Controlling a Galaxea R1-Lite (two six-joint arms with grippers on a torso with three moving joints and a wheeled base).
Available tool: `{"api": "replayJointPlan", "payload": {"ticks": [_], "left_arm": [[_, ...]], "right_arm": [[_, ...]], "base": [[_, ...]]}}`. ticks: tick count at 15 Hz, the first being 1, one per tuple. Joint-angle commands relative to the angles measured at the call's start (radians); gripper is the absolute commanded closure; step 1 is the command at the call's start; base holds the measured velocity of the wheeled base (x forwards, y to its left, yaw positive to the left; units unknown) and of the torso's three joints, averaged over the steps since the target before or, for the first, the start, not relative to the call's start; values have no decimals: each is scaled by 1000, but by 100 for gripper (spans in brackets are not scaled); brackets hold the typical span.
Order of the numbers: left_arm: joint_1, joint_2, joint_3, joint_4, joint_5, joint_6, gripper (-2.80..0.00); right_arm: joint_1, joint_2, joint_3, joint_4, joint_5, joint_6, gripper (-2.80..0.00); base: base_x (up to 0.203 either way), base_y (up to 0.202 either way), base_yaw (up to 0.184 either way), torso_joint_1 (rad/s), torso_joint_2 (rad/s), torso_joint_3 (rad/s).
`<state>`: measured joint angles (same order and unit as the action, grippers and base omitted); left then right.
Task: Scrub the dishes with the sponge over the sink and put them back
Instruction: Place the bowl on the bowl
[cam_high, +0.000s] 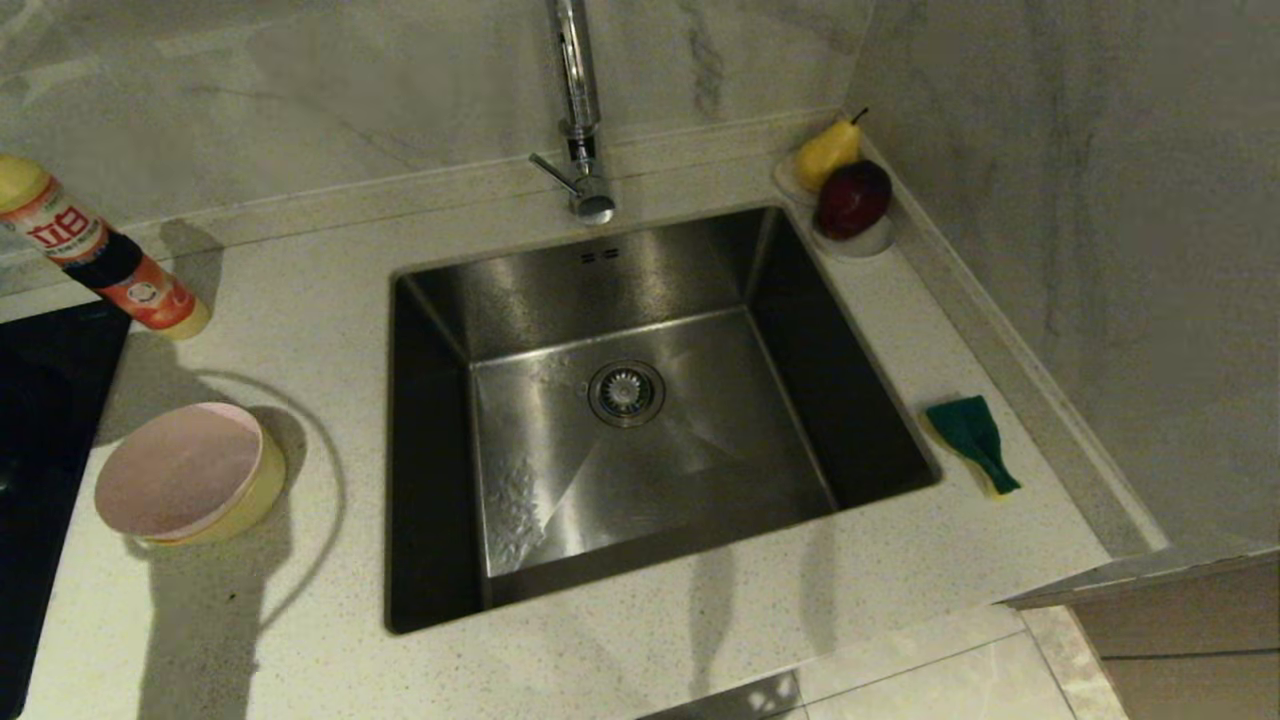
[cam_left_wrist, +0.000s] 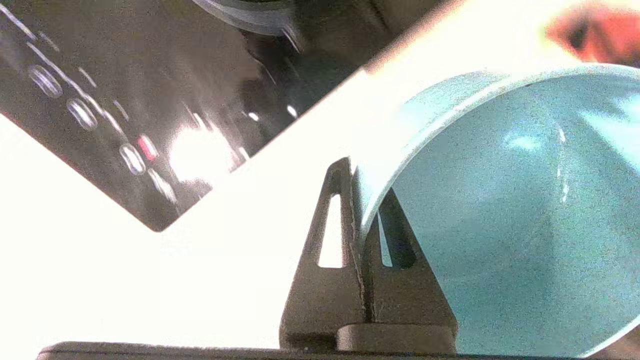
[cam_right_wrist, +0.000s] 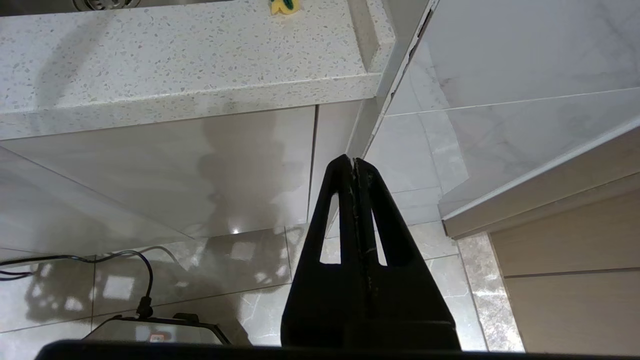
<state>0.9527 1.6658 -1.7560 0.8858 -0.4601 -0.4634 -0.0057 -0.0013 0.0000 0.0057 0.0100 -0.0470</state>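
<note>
The left gripper (cam_left_wrist: 361, 200) is clamped on the rim of the light blue bowl (cam_left_wrist: 510, 210), out of the head view, so the first step, picking up 1 dish, looks in hand. The pink bowl (cam_high: 178, 468) sits nested in the yellow bowl (cam_high: 262, 487) left of the sink (cam_high: 640, 420). The sponge (cam_high: 972, 440) lies on the counter (cam_high: 640, 660) to the sink's right. The right gripper (cam_right_wrist: 354, 167) hangs pressed together, parked below the counter. Next, the bowl likely needs carrying over the sink, while the right arm fetches the sponge

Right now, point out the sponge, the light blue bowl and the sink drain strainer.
sponge (cam_high: 972, 438): head view, on its dark green scouring face.
light blue bowl (cam_left_wrist: 505, 220): left wrist view, on its inner wall, rim pinched in the left gripper (cam_left_wrist: 361, 200).
drain strainer (cam_high: 626, 392): head view, on its centre, in the sink (cam_high: 640, 265) floor.
</note>
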Motion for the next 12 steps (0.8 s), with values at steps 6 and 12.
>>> {"api": "replayJointPlan", "payload": {"ticks": [6, 12], "left_arm": [[-247, -292, 305, 83, -50, 187, 0], [-316, -280, 549, -57, -36, 304, 0]], "right_arm": [[0, 1, 0, 0, 1, -1, 0], [0, 1, 0, 0, 0, -1, 0]], "base": [[0, 0, 0, 0, 0, 0], [0, 0, 0, 0, 0, 0]]}}
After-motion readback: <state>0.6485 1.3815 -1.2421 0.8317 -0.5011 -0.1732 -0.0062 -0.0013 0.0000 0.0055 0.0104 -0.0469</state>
